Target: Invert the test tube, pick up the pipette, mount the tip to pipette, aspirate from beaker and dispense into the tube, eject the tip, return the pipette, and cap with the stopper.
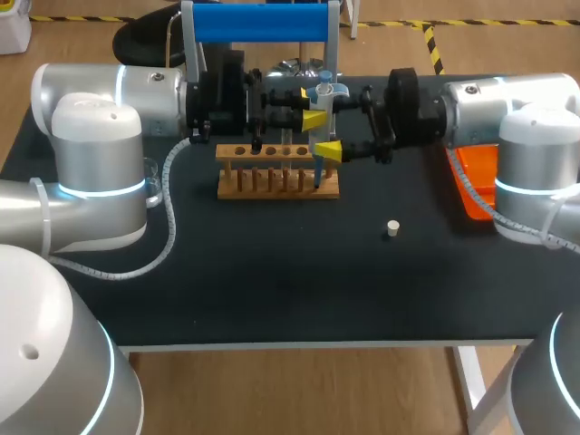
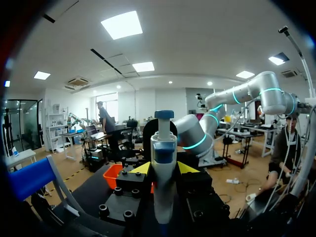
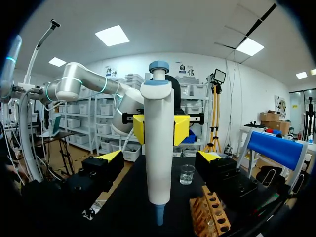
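A white pipette [image 1: 324, 91] with a blue plunger hangs upright over the right end of the wooden tube rack [image 1: 276, 172]. My left gripper [image 1: 313, 106] is shut on its body from both sides. In the right wrist view the pipette [image 3: 159, 148] stands straight ahead, its blue lower end just beside the rack [image 3: 212, 212]. My right gripper [image 3: 160, 158] is open, with its fingers well clear on either side of the pipette. The left wrist view has the pipette [image 2: 163, 163] between the left gripper's yellow tips. A small white stopper [image 1: 392, 228] lies on the black table.
An orange tray [image 1: 476, 177] sits at the table's right edge under my right arm. A glass beaker [image 3: 187, 174] stands on the table beyond the pipette. The blue-topped stand [image 1: 263, 20] rises at the back, behind the rack.
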You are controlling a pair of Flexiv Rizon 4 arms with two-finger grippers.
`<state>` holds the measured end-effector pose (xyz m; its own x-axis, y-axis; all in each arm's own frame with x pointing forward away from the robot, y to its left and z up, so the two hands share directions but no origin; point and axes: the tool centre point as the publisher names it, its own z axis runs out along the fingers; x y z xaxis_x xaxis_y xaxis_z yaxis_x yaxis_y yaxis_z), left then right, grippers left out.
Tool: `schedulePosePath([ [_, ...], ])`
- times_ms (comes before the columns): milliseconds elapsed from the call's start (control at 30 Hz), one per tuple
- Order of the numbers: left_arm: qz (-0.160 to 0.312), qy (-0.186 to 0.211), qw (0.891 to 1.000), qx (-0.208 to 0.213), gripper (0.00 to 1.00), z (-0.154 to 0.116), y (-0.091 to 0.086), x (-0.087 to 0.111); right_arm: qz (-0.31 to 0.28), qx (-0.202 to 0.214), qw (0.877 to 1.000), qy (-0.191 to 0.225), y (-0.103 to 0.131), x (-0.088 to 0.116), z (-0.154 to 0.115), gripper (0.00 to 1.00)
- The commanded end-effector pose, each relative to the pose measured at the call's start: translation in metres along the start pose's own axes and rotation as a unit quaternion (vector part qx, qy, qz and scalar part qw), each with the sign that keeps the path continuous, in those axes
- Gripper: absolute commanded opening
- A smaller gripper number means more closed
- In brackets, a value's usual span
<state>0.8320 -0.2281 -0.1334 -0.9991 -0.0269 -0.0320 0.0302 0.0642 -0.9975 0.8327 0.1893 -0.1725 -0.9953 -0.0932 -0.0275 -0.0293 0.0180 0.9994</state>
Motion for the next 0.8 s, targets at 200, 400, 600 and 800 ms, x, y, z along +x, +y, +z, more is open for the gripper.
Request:
schedulePosePath([
  [200,0.0,0.0,1.0,-0.001,0.0,0.0,-0.001,0.0,-0.005,-0.004,1.0,0.002,0.01,-0.01,-0.053,1.0],
  [400,0.0,0.0,1.0,-0.001,0.0,0.0,-0.001,0.0,-0.005,0.003,1.0,-0.008,0.017,-0.032,-0.078,1.0],
  [600,0.0,0.0,1.0,-0.001,0.0,0.0,-0.001,0.0,0.005,0.03,0.999,-0.025,0.018,-0.08,-0.095,1.0],
  [800,0.0,0.0,1.0,-0.001,0.0,0.0,-0.001,0.0,-0.002,0.065,0.997,-0.05,0.017,-0.128,-0.095,1.0],
])
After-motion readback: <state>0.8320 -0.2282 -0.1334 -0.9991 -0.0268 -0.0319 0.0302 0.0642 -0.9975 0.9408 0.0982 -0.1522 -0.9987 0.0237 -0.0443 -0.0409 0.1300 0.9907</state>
